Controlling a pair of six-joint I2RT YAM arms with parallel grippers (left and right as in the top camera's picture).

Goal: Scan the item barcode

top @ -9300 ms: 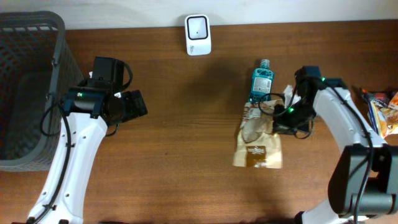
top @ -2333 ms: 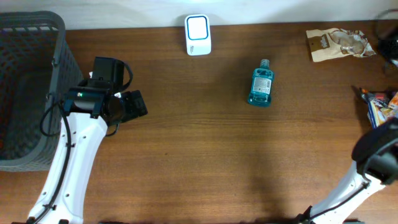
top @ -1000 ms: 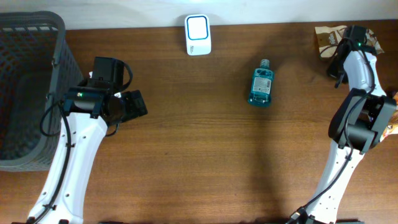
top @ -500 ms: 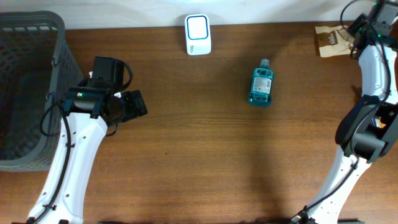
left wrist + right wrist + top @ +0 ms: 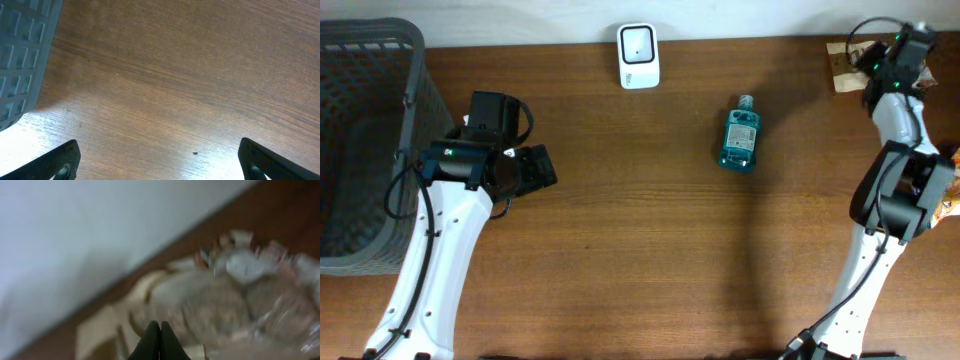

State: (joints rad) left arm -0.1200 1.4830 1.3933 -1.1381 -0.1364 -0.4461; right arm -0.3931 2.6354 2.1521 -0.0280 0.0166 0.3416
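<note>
A brown snack bag (image 5: 842,62) lies at the table's far right corner by the wall; in the right wrist view the bag (image 5: 225,310) is a blur just beyond the fingertips. My right gripper (image 5: 872,72) hovers over the bag's right part and hides it. Seen from its wrist, the right gripper (image 5: 160,340) is shut, its tips pressed together with nothing between them. The white scanner (image 5: 638,43) stands at the back centre. A teal mouthwash bottle (image 5: 739,135) lies mid-table. My left gripper (image 5: 535,168) is open over bare wood, as is the same gripper (image 5: 161,165) in its wrist view.
A grey mesh basket (image 5: 365,150) fills the left end of the table, and its corner (image 5: 20,60) shows in the left wrist view. Colourful packets (image 5: 954,157) lie at the right edge, partly behind the right arm.
My right arm has swung back over the snack bag in the far right corner, covering more of it. The scanner's face has lost its blue outline. The left arm and bottle have not moved.
</note>
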